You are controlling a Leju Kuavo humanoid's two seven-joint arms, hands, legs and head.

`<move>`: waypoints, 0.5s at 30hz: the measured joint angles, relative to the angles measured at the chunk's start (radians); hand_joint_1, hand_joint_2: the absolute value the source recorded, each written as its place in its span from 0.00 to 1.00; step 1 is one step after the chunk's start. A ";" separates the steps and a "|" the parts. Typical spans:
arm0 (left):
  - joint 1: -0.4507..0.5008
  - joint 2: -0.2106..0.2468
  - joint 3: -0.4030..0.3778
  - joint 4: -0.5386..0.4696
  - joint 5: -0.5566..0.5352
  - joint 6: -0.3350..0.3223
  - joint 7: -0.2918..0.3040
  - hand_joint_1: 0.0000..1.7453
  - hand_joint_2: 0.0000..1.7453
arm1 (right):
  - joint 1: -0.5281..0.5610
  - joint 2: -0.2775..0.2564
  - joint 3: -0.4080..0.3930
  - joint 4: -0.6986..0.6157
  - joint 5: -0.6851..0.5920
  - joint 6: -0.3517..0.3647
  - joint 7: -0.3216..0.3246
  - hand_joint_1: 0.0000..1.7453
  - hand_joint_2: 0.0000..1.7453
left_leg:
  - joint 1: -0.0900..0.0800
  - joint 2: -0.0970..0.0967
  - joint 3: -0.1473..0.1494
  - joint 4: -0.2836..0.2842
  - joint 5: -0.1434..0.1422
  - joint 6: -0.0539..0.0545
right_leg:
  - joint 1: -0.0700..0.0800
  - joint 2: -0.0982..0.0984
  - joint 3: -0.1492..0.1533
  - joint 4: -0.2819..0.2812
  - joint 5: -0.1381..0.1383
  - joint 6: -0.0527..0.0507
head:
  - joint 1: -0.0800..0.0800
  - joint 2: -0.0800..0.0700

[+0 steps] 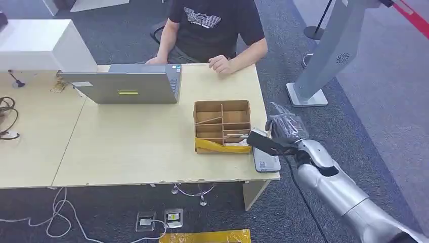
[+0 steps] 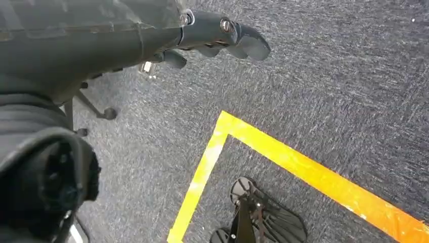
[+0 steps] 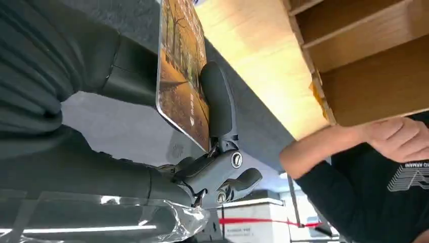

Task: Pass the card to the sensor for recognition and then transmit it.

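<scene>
My right hand (image 1: 277, 143) reaches over the table's front right corner and pinches a card (image 3: 184, 66) printed with an autumn tree picture, thumb on one face and a finger (image 3: 218, 101) on the other. The card (image 1: 257, 137) hangs edge-on just above a flat grey sensor pad (image 1: 266, 161) that lies at that corner. In the right wrist view the carpet and a grey stand lie behind the card. My left hand (image 2: 212, 35) hangs beside my body over the carpet, its fingers loosely apart and holding nothing.
A divided cardboard box (image 1: 222, 121) with a yellow item at its front stands just left of the sensor. A person (image 1: 217, 30) sits across the wooden table (image 1: 131, 147), one hand (image 1: 221, 65) resting on it, behind a grey laptop (image 1: 131, 86). A grey stand (image 1: 324, 61) rises at the right.
</scene>
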 joint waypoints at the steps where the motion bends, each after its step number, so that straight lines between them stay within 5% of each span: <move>1: 0.000 0.000 0.000 0.000 0.001 0.000 -0.001 0.00 0.00 | 0.000 0.003 0.003 0.008 -0.011 -0.006 -0.004 1.00 1.00 | 0.000 0.000 0.000 0.000 0.000 0.000 | 0.000 0.000 0.000 0.000 0.000 0.000 | 0.000 0.000; 15: 0.000 0.008 0.000 0.000 0.009 -0.003 -0.003 0.00 0.00 | 0.003 0.026 0.048 0.089 -0.090 -0.042 -0.034 1.00 1.00 | 0.000 0.000 0.000 0.000 0.000 0.000 | 0.000 0.000 0.000 0.000 0.000 0.000 | 0.000 0.000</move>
